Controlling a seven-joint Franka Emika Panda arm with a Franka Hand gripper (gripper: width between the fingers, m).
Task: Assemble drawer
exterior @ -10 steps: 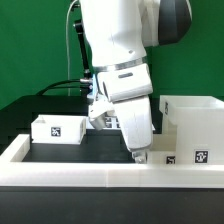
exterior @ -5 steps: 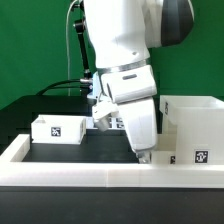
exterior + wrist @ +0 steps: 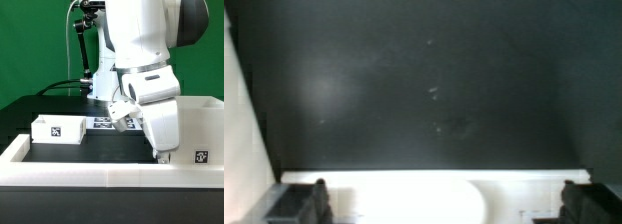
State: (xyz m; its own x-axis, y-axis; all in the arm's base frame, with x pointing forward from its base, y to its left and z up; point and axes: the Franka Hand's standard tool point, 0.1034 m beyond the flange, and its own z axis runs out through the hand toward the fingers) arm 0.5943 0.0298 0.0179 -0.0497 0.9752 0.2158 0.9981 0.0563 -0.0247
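Note:
One small white tray [image 3: 55,130] with a square tag sits on the black table at the exterior view's left. The large white housing [image 3: 203,120] stands at the right, its left part hidden behind my arm. My gripper [image 3: 163,156] hangs low at the housing's left front corner, close to the table. In the wrist view the gripper [image 3: 446,187] is open, its dark fingers [image 3: 303,200] wide apart. A white part of the second small tray with a rounded edge lies between them. I cannot tell whether they touch it. The second small tray is partly in view.
The marker board [image 3: 99,122] lies flat at the back behind my arm. The long low white rim [image 3: 90,176] runs along the table's front edge and up its left side. A white strip [image 3: 239,130] borders the black table in the wrist view.
My arm has moved a little toward the exterior view's right, beside the housing. It now covers the housing's left side. The small tray has not moved.

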